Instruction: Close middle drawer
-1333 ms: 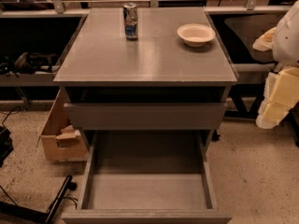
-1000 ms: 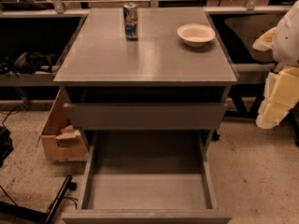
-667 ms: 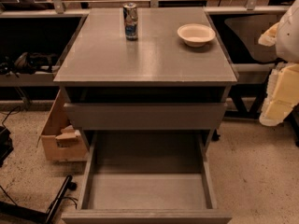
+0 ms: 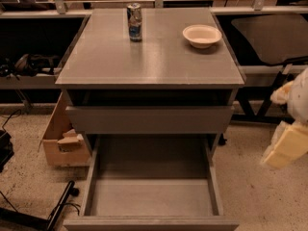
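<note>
- The gripper (image 4: 287, 146) shows as a pale yellow block at the right edge of the view, low down, level with the drawers. We cannot tell whether the jaws are open or closed, or whether they hold anything.
- A white part of the arm (image 4: 299, 96) sits just above it, also cut off by the right edge.
- The gripper is well apart from the cabinet, with bare speckled floor (image 4: 257, 191) between them.
- The middle drawer (image 4: 151, 196) is nearest on that side. It is pulled far out toward the camera, its grey bottom in plain view and its front (image 4: 151, 223) at the lower edge of the view.
- Above it is the uppermost drawer front (image 4: 149, 119), standing a little out from the cabinet body, with a dark gap under the top.
- On the cabinet's top surface (image 4: 144, 59), a drink can (image 4: 134, 22) stands upright toward the back and a pale bowl (image 4: 202, 35) sits to its right. The two are apart.
- A cardboard box (image 4: 60, 143) stands on the floor left of the cabinet, just beside its side wall.
- A black bar (image 4: 60, 207) lies on the floor at the lower left.
</note>
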